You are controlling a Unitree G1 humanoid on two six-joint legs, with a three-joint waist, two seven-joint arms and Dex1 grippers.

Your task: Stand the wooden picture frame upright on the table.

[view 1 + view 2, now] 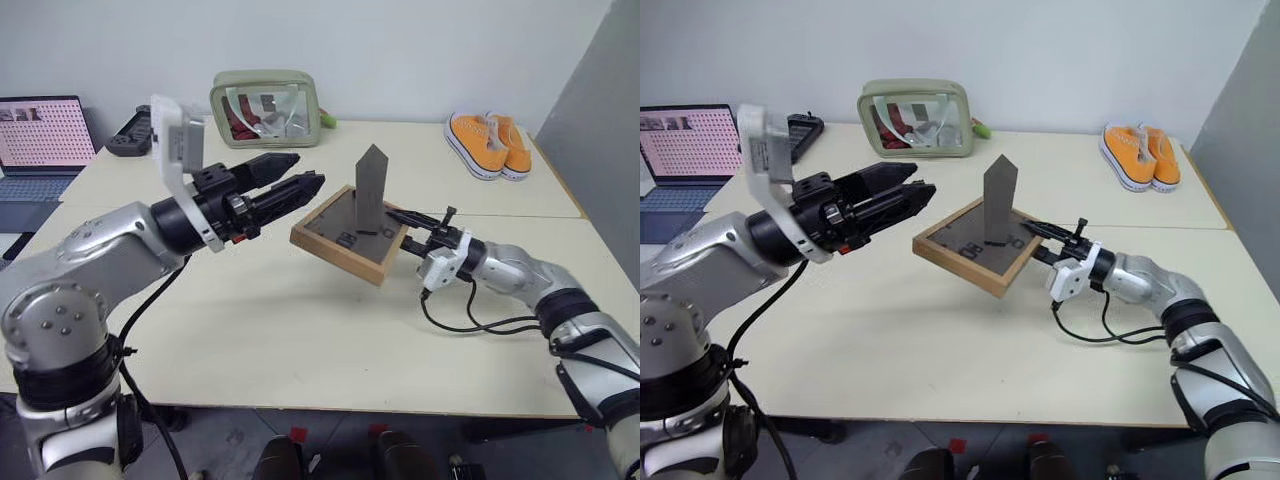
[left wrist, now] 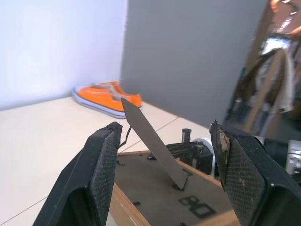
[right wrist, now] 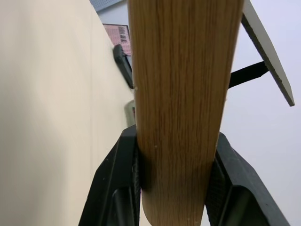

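The frame is held tilted above the middle of the table, back panel up, its fold-out stand sticking up from the panel. The right gripper is clamped on the frame's right edge, one finger on either face of the wood. The left gripper hangs in the air just left of the frame, fingers spread apart and touching nothing. Along the table's far edge sit a green pouch and, towards the far right corner, orange shoes. A laptop stands off the far left corner.
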